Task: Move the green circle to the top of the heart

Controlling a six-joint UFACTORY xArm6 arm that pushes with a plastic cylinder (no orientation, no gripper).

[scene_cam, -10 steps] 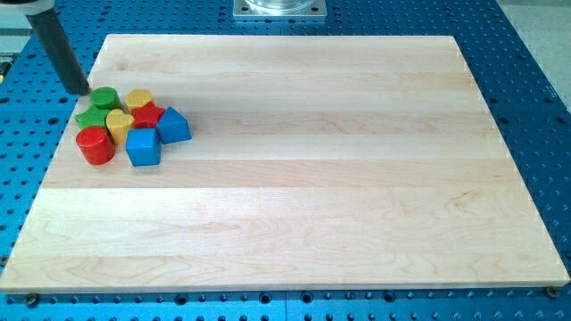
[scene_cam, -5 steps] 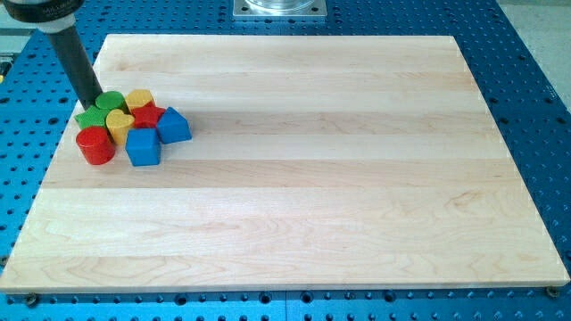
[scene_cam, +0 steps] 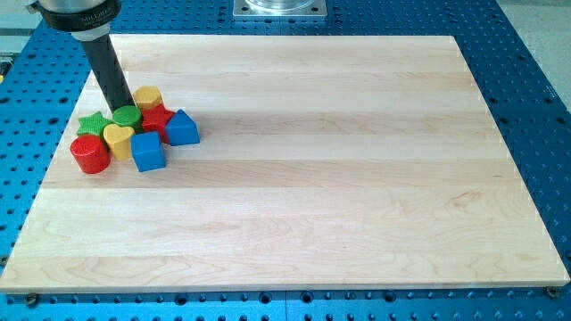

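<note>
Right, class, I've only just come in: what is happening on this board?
A robot arm's dark rod is pushing small blocks clustered at the wooden board's upper left. My tip sits at the top edge of the green circle, which lies directly above the yellow heart. Around them sit a green star, a red cylinder, a blue cube, a red block, a blue block and a yellow block.

Green circle point(scene_cam: 127, 116), a low cylinder lying flat, touches the top edge of the yellow heart point(scene_cam: 118, 137), also flat, near the tabletop's left edge.
</note>
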